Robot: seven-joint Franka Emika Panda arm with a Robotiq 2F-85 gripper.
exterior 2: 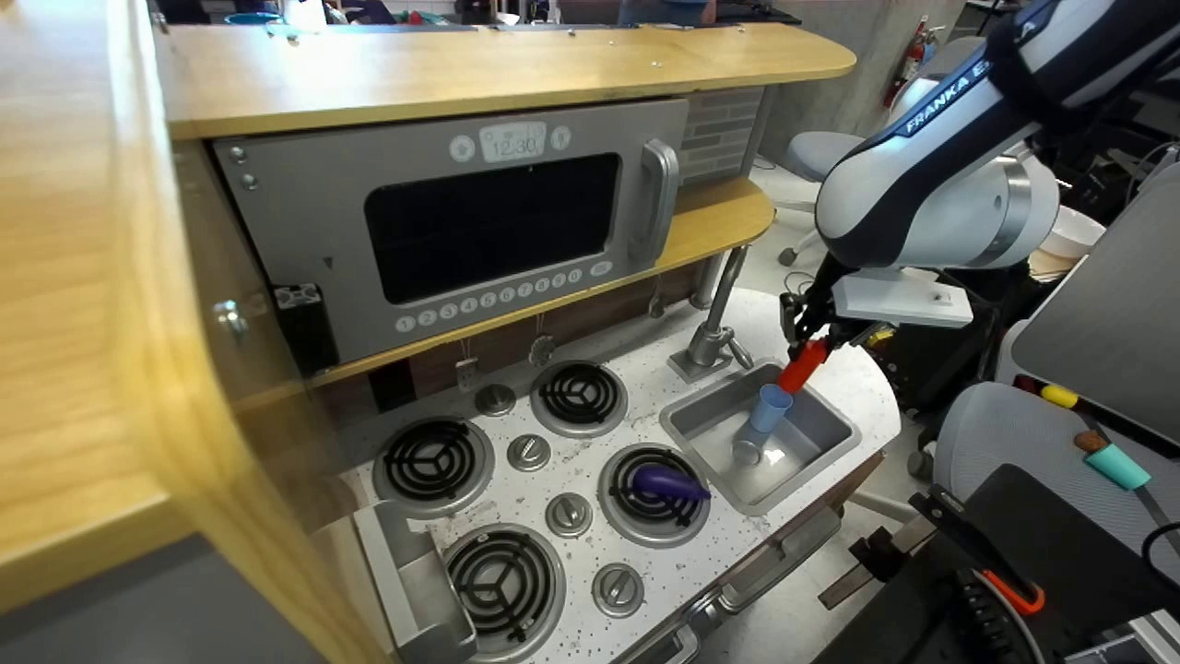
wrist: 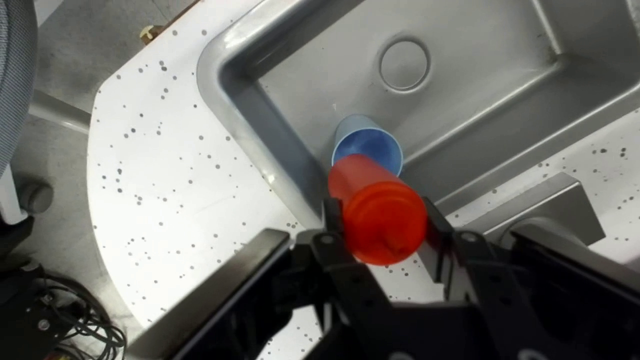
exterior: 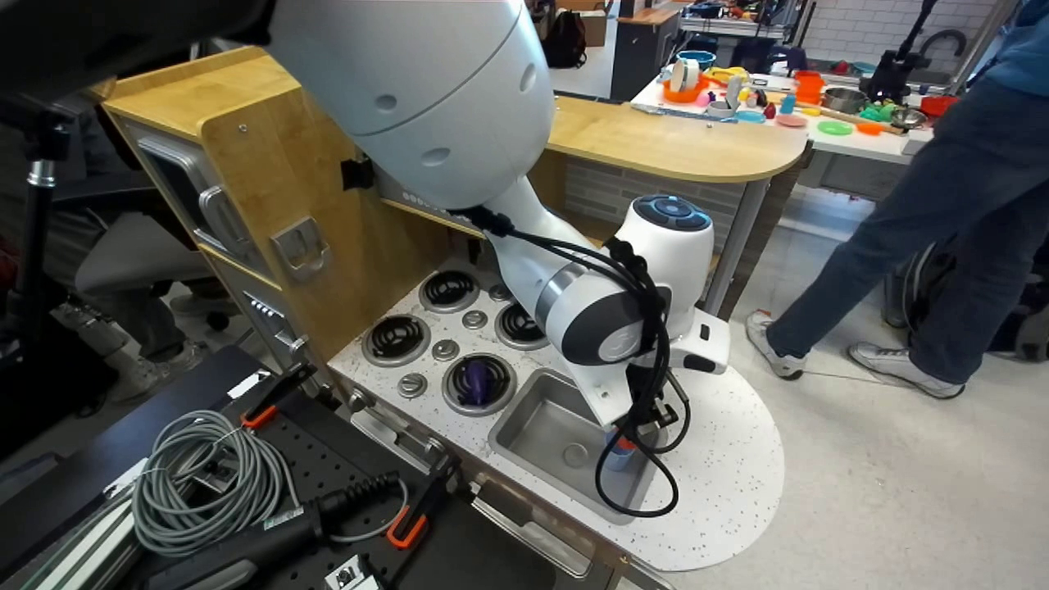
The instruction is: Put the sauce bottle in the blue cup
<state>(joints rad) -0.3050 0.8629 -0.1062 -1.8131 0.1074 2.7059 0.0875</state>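
Evidently, the robot's gripper (wrist: 384,215) was clamped on the red sauce bottle (wrist: 367,192), one finger on each side, holding it aslant at the mouth of the blue cup (wrist: 370,145). The cup stood mouth up near one end of a metal sink (wrist: 322,65). In the wrist view the bottle's lower end covered part of the cup's near edge rather than its middle; whether the two touched could not be told. That offset looked like the main danger: lowered straight down, the bottle might catch the rim and tip the cup, or send it sliding across the smooth sink floor. The slant could make matters worse, since the bottle seemed nearly as wide as the mouth and might jam partway. Released too early, it could topple outside. In an exterior view, black cables (exterior: 658,336) hung from the wrist, one loop crossing in front of the cup; a deep reach might let that loop snag it.
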